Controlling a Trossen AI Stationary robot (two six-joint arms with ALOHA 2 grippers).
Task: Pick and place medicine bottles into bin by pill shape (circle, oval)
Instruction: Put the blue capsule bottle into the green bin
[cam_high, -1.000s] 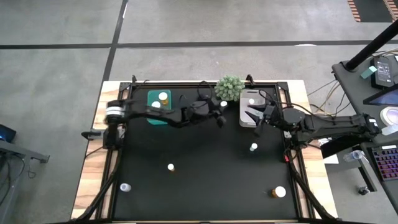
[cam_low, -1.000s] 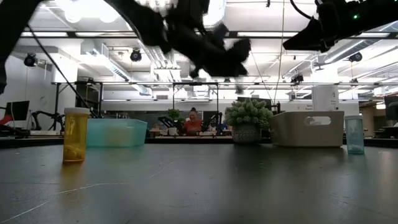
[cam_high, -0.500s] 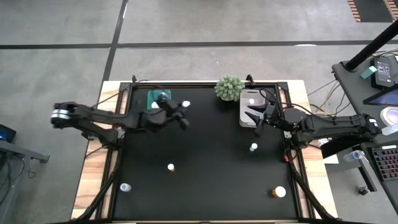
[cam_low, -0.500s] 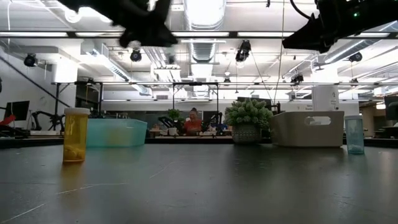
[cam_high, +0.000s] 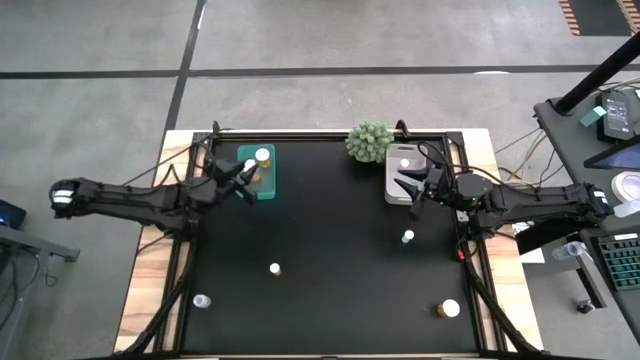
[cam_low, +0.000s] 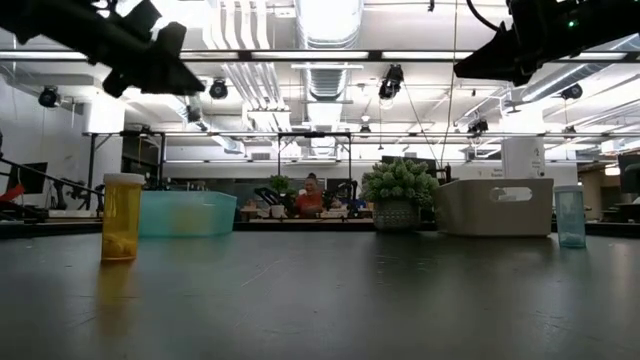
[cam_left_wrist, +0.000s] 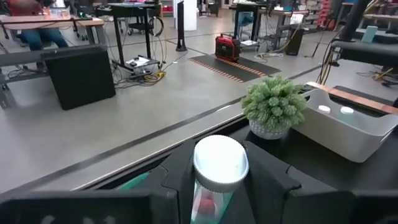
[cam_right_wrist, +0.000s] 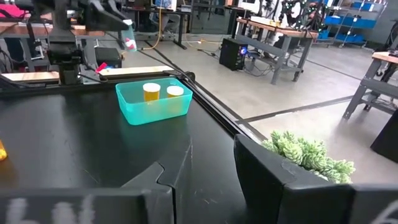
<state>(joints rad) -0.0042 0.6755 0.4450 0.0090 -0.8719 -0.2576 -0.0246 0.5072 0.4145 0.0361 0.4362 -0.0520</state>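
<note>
Both wrist views showed the left gripper (cam_left_wrist: 217, 186) holding a white-capped bottle (cam_left_wrist: 219, 171), while the teal bin (cam_right_wrist: 153, 102) held two bottles (cam_right_wrist: 160, 91).

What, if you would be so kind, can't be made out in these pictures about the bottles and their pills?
- Pill shape: the bottles on the table are too small in the high view.
- The bottle in the left gripper: the picture's bottom edge cuts off part of the body in the left wrist view.
- Grey bin contents: partly hidden under the right gripper in the high view.
</note>
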